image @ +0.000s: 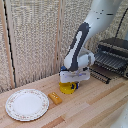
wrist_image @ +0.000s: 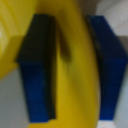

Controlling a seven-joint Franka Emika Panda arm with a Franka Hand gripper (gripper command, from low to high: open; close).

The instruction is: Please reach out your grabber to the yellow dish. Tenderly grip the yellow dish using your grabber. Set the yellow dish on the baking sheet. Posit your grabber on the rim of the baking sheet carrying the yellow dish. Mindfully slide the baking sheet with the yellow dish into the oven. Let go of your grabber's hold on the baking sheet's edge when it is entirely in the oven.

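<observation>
The yellow dish (image: 67, 87) sits on the wooden table (image: 95, 107), and everything else can be placed from it. The grabber (image: 73, 80) is right on top of the dish, its white boxy wrist covering only the back edge of it, so most of the dish shows in the exterior view. In the wrist view the two blue fingers (wrist_image: 37, 70) stand on either side of a wall of the yellow dish (wrist_image: 75, 65); the jaws are narrow, with the dish rim between them and the pads pressed close against it, though the blur makes it hard to be sure of firm contact on both sides. Just beside the dish, toward the exterior view's left, lies a small orange block (image: 55, 97), flat on the table and not touching the dish. Farther the same way sits a large patterned white plate (image: 27, 104), well apart from the dish. Toward the exterior view's right and farther back stands the oven (image: 116, 46), its door down, with the baking sheet (image: 106, 62) of parallel bars drawn out in front. The dish is well apart from the sheet.
</observation>
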